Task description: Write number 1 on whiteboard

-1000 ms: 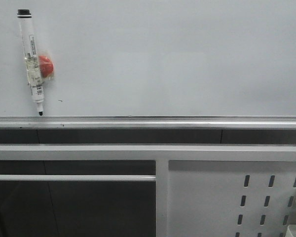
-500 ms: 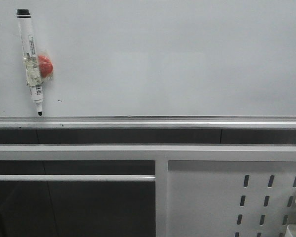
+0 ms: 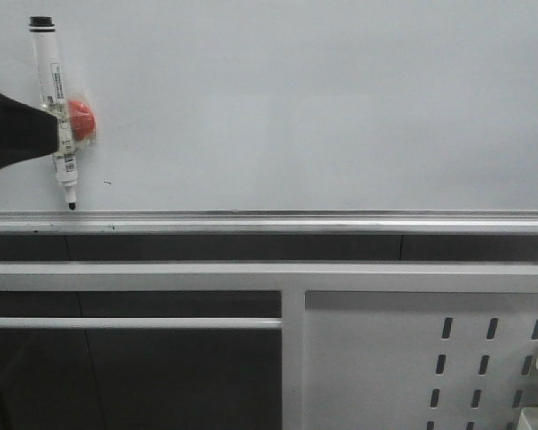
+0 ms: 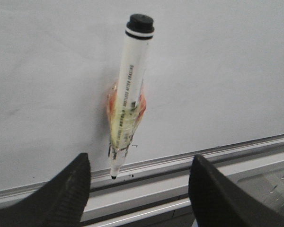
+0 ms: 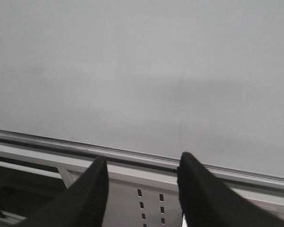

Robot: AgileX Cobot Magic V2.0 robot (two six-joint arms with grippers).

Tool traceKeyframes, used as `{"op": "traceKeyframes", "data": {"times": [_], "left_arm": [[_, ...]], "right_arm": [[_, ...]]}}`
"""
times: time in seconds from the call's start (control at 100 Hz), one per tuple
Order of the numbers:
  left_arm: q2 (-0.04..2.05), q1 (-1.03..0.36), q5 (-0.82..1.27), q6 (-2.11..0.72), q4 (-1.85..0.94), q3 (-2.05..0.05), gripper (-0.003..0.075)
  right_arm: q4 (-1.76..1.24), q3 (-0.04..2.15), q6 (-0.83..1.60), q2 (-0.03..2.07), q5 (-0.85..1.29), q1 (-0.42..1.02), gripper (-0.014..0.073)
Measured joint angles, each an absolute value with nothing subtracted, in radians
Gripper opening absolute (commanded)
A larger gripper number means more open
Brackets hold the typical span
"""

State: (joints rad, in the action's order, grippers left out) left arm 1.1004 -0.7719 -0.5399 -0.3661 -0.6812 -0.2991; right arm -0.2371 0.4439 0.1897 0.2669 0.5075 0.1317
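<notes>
One whiteboard (image 3: 323, 107) fills the upper part of the front view, with one silver rail (image 3: 341, 220) running along its lower edge. One marker (image 3: 56, 112) hangs near the board's left edge, tip down, and one red round magnet (image 3: 82, 120) sits just beside it. One tiny dark speck (image 3: 108, 184) shows near the marker's tip. One white perforated panel (image 3: 412, 358) stands below the rail toward the lower right corner. Two black fingers show in the left wrist view, two more in the right wrist view. No written stroke can be counted on the board.
</notes>
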Motion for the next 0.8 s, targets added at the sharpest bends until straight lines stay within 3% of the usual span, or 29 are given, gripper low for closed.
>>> {"op": "traceKeyframes", "data": {"times": [0.27,0.69,0.8], "left_arm": [[1.298,-0.778,-0.654,-0.219,-0.694,-0.353,0.0419],[1.395,-0.778,-0.703,-0.187,-0.688,-0.412,0.0419],[1.401,-0.778,-0.705,-0.187,-0.688,-0.412,0.036]], "right_arm": [[-0.235,0.444,0.19,0.267,0.507,0.132,0.0308],[-0.235,0.444,0.19,0.267,0.522,0.132,0.0308],[-0.235,0.444,0.19,0.267,0.526,0.132,0.0308]]}}
